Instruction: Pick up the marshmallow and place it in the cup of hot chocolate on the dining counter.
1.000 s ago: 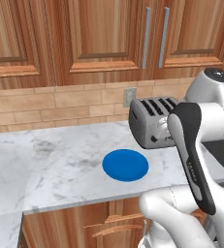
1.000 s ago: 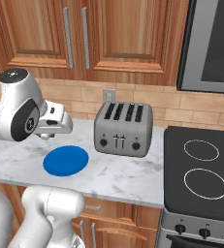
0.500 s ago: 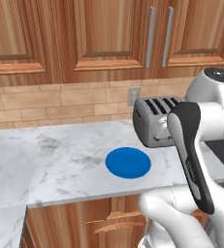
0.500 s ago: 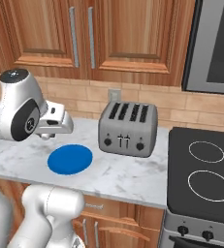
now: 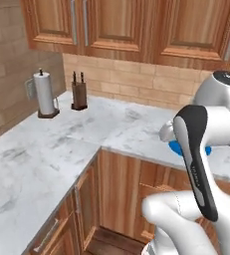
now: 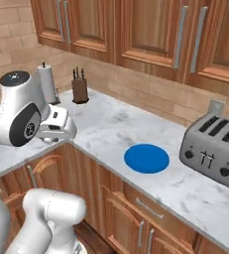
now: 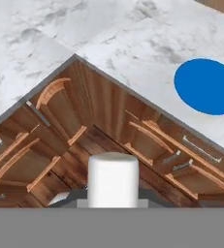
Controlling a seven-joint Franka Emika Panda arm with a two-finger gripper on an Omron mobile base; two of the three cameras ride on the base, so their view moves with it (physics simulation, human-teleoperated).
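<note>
The pincer [image 7: 113, 206] grips the marshmallow [image 7: 113, 180], the blue plate [image 7: 208, 86] ahead of it bare; delivery to the cup remains.

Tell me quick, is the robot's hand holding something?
Gripper: shut on the marshmallow, a white stubby cylinder held at its tips.

Marshmallow [image 7: 113, 180]: plain white, seen at lower centre of the hand view. Plate [image 6: 146, 158]: solid blue. Worktop [image 6: 111, 126]: white marble veined with grey. Cabinets [image 6: 136, 30]: reddish-brown wood. Toaster [image 6: 214, 149]: silver-grey, at right. Wall tiles [image 5: 131, 82]: tan.
</note>
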